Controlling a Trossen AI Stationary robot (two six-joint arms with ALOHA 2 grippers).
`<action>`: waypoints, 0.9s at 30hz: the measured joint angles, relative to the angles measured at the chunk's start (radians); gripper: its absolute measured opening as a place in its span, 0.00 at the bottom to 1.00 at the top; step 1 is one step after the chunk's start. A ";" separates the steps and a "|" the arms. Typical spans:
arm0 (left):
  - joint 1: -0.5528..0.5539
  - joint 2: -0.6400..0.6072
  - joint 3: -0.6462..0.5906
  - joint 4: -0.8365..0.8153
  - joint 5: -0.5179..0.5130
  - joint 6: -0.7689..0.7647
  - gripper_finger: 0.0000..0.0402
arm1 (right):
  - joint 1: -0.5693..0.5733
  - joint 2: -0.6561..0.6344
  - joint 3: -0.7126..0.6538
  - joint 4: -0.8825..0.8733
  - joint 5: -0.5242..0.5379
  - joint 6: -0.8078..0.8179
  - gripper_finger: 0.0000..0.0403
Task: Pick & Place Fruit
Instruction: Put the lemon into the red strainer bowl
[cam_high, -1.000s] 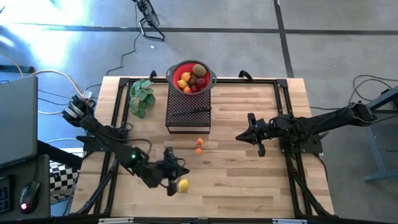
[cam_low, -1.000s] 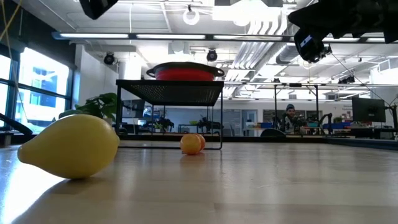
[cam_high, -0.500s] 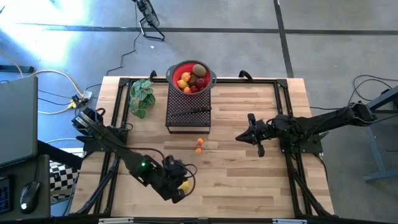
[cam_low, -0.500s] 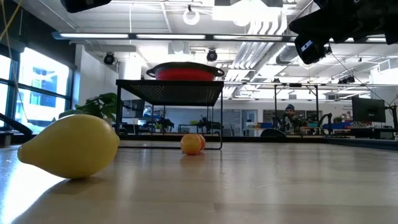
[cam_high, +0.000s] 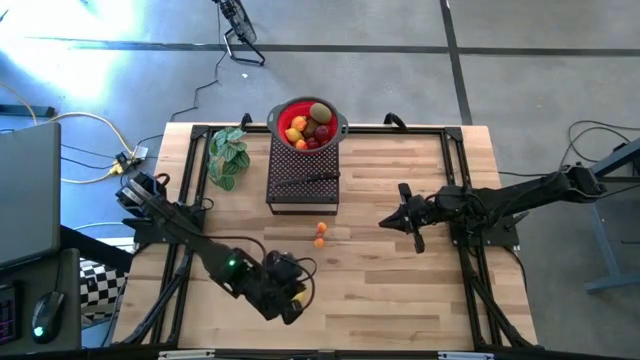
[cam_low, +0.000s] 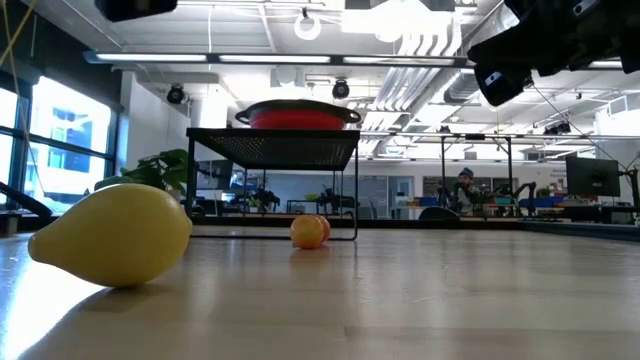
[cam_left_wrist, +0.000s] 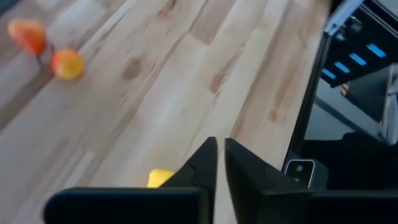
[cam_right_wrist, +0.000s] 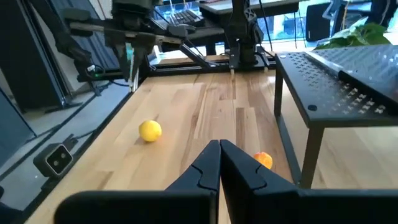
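Both arms are dark, near black, built of slim jointed links on black tube frames fixed along the table's left and right sides. The left arm (cam_high: 190, 245) carries a small green light on its forearm, and a cream cable runs to its base at the far left. The right arm (cam_high: 520, 200) is matte black throughout. Each ends in two dark, wedge-shaped fingers (cam_left_wrist: 202, 168) with flat inner faces, tapering to blunt tips, set on a broad black crossbar (cam_right_wrist: 143, 205).
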 joint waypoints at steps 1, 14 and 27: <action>0.003 0.000 0.000 -0.012 0.009 -0.030 0.10 | 0.000 0.000 0.000 0.000 0.000 -0.012 0.01; 0.020 0.000 -0.010 -0.054 0.071 -0.178 0.64 | 0.000 0.000 0.000 0.001 -0.001 -0.090 0.01; 0.023 0.000 -0.010 -0.054 0.067 -0.140 0.71 | 0.000 0.000 0.000 0.001 -0.001 -0.090 0.01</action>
